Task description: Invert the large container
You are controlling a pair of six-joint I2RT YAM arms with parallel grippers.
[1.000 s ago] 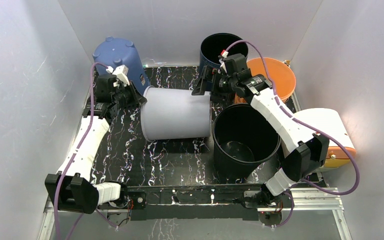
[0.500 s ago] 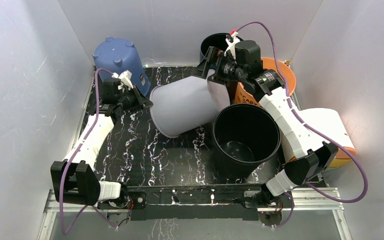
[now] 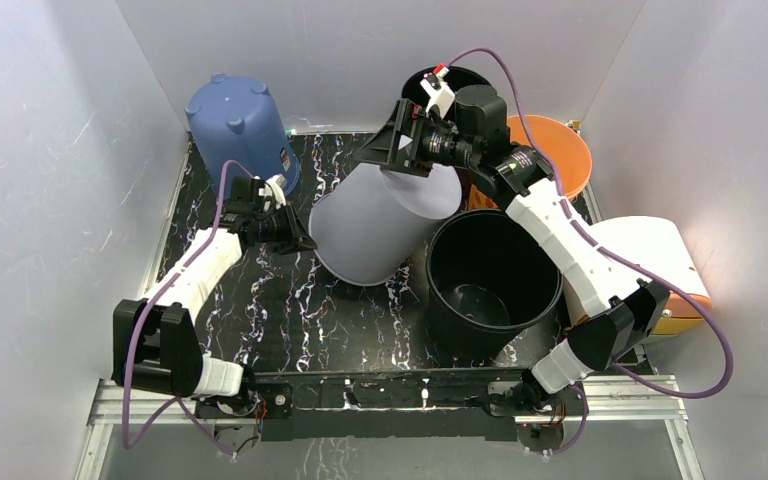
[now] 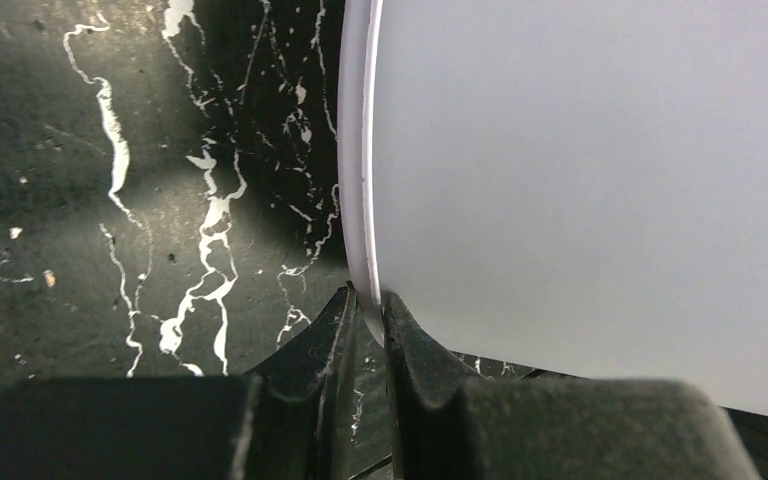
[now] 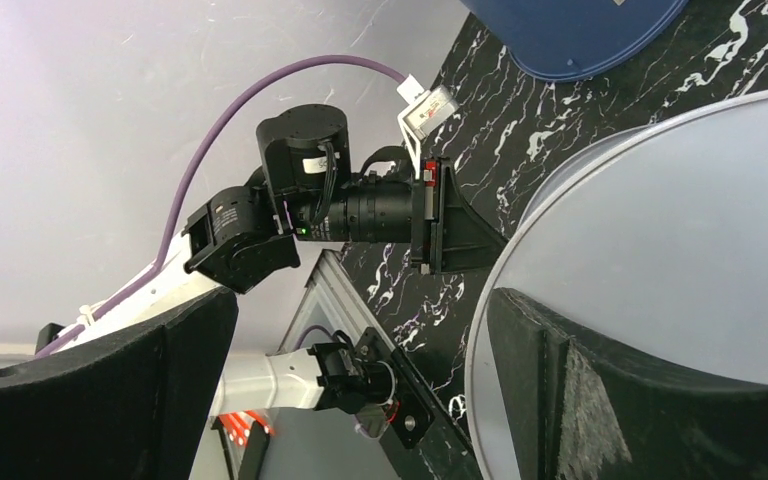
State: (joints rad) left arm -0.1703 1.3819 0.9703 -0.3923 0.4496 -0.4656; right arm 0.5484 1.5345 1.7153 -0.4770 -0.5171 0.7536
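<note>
Whereas the large container (image 3: 380, 230) lay flat on its side a second ago, it is now entered as tilted: closed base raised, open mouth low.

1. Tabletop (image 3: 260, 310): black with white veining; carries everything below.

2. Large container: pale grey-white, just left of the black tub (image 3: 490, 275) and close against the tub's rim; whether they touch cannot be told. The base end has swung up and rearward of the tub, and the mouth end has dropped toward the tabletop. Judged roughly halfway through the turn, as the mouth has yet to settle flat.

3. Black tub: upright, mouth open, position unchanged.

4. Blue bucket (image 3: 240, 120): already inverted, well left and rearward of the tub, position unchanged.

5. Right hand (image 3: 397, 150): rearward and left of the tub, at the container's raised base. Released, spread wide against the flat base, nothing clamped. It has climbed with the base, so it appears to lift by pushing rather than by gripping.

6. Left hand (image 3: 295, 235): well left of the tub, clenched on the container's rim (image 4: 355, 200), with the lip pinched thinly between both fingers. It has come nearer and lower, and appears to serve as the pivot.

Note: the lift rests on one pinch and an unclamped push, so the base could slide off sideways toward the tub.
</note>
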